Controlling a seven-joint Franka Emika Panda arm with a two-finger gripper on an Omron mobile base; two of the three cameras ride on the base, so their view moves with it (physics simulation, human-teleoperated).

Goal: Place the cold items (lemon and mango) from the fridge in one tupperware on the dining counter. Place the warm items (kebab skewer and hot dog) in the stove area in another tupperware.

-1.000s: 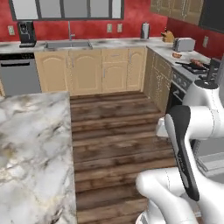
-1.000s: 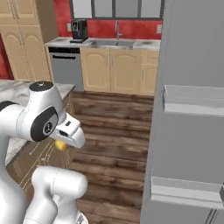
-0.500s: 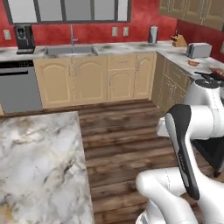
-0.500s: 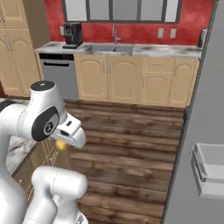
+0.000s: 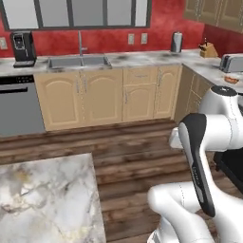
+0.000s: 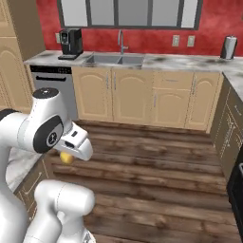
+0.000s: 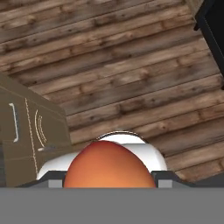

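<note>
An orange-red mango (image 7: 108, 165) sits large at the bottom of the hand view, with my gripper (image 7: 108, 177) shut on it and a dark fingertip at each side. From the right base view the mango (image 6: 66, 158) shows as a yellow-orange lump under my white hand (image 6: 76, 144), high above the wooden floor. The marble dining counter (image 5: 42, 199) lies at the lower left of the left base view, and its edge (image 6: 16, 163) shows behind the arm in the right base view. The lemon, kebab skewer and tupperware are out of view.
A sink counter (image 5: 95, 61) with beige cabinets, a coffee machine (image 5: 23, 47) and a dishwasher (image 5: 19, 107) runs along the red back wall. At the right stand a toaster (image 5: 232, 61), a knife block (image 5: 208, 50) and the dark stove front (image 5: 232, 168). Wooden floor (image 6: 156, 175) lies between.
The whole picture has swung: the base has turned, the fridge has left the right base view and the sink wall now faces me. The mango stays in the gripper.
</note>
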